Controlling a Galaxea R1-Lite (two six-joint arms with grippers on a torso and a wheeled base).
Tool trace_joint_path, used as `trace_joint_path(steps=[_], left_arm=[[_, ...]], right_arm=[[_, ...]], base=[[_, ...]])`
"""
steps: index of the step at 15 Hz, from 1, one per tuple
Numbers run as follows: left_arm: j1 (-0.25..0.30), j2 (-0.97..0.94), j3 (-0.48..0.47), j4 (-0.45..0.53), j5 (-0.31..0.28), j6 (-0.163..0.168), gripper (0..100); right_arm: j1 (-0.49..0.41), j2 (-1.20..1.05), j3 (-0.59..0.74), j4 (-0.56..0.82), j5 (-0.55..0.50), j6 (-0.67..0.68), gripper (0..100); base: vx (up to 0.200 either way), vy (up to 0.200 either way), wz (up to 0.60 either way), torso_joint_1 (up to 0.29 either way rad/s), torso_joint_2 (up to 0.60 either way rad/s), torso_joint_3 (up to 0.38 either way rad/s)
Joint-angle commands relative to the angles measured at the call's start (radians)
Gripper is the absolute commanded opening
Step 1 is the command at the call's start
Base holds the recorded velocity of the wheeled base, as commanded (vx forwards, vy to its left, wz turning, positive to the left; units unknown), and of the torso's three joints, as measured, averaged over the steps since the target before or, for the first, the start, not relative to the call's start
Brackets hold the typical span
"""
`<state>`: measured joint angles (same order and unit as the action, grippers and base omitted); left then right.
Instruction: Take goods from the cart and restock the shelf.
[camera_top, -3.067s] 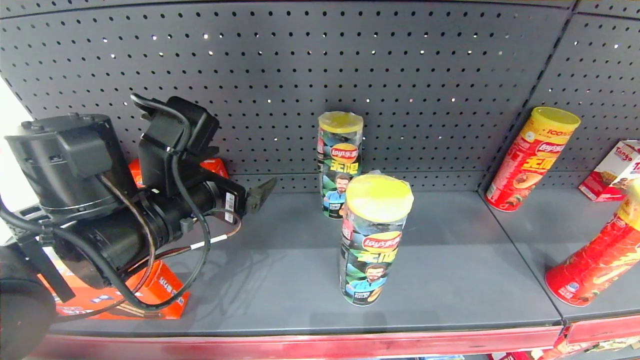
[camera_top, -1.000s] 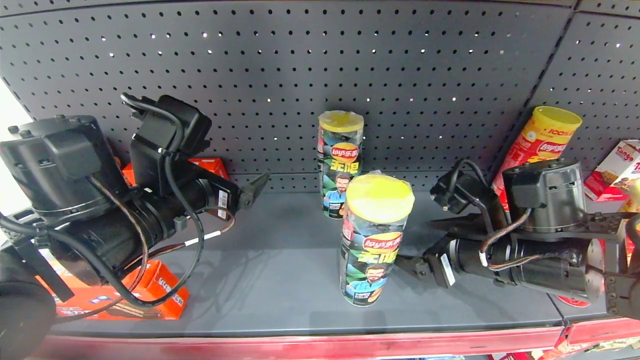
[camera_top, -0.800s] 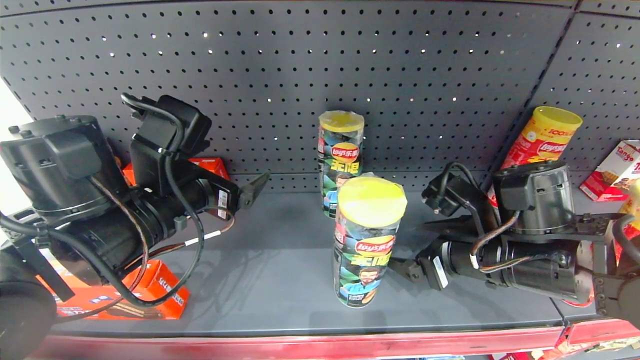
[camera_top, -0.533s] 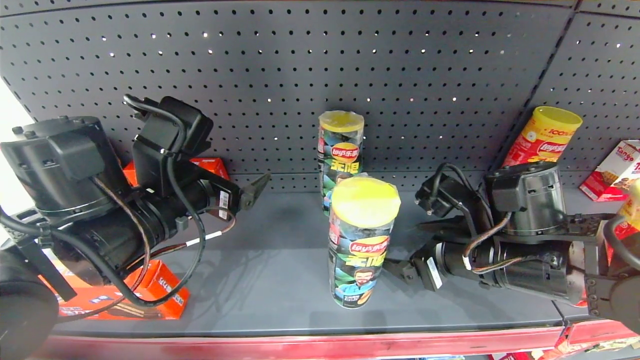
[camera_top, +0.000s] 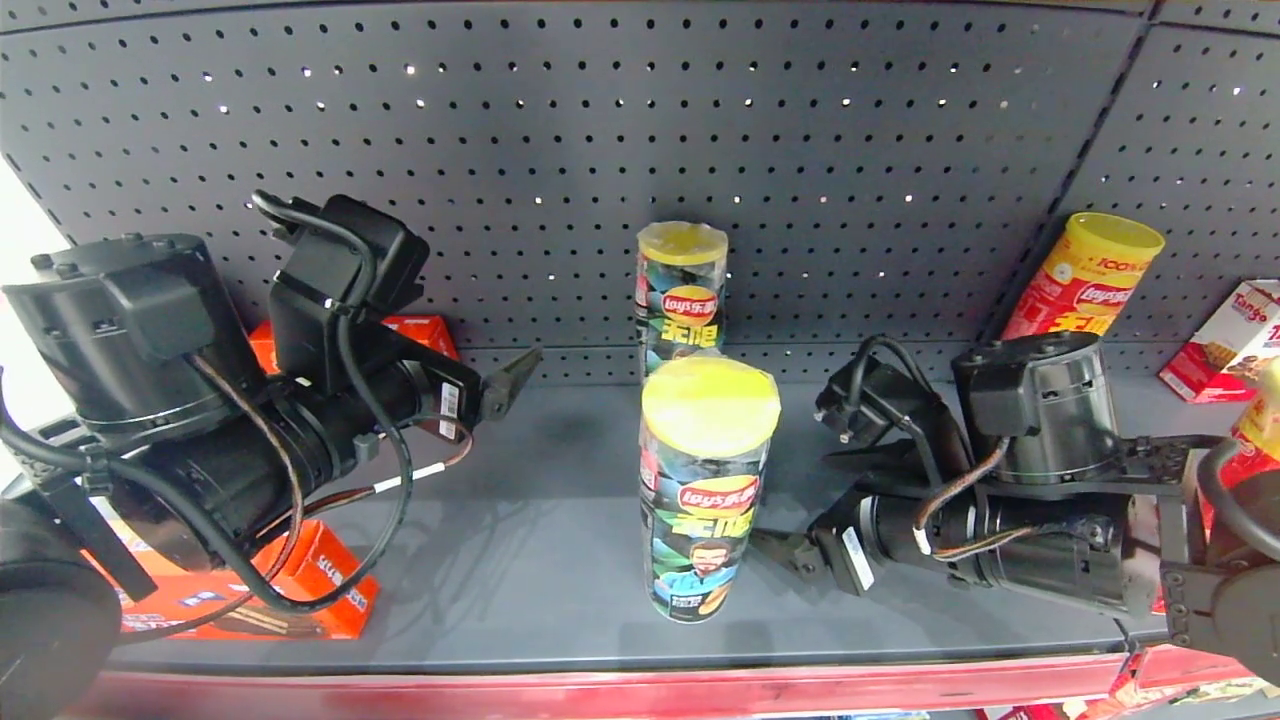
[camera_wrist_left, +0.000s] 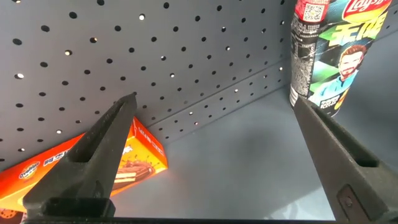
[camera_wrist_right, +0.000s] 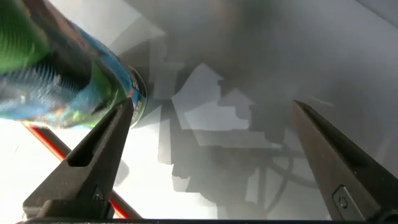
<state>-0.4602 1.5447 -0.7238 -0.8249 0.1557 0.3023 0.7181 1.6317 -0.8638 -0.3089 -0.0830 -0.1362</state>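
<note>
Shelf: you are facing a dark grey shelf with a perforated back panel and a red front edge.
Front can: the green-and-black chips can stands upright near the shelf's front edge, about mid-shelf. Its long axis is vertical, the yellow lid points up, and the printed face is turned toward you.
Right claw: your right claw lies low on the can's right side, its fingers spread wide and holding nothing. One finger sits just beside the can's lower wall; you cannot tell whether it touches.
Back can: a matching can stands upright directly behind the first, close to the back panel.
Left claw: your left claw hangs well to the left of both cans, spread wide and empty.
Orange boxes: one lies flat at the front left, another against the back panel.
Red can: on the adjoining shelf to the right, it stands upright near the panel.
</note>
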Motion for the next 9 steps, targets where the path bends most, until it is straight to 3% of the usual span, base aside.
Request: trace_joint_path(steps=[1,9], left_arm=[[0.000,0.002,0.000,0.000,-0.001,0.000,100],[0.000,0.006,0.000,-0.002,0.001,0.000,100]], right_arm=[[-0.002,-0.026,0.014,0.001,0.000,0.000,100],[0.021,-0.033,0.029,0.001,0.002,0.000,100]], base=[[0.000,0.000,0.00,0.000,0.00,0.000],[0.000,0.000,0.00,0.000,0.00,0.000]])
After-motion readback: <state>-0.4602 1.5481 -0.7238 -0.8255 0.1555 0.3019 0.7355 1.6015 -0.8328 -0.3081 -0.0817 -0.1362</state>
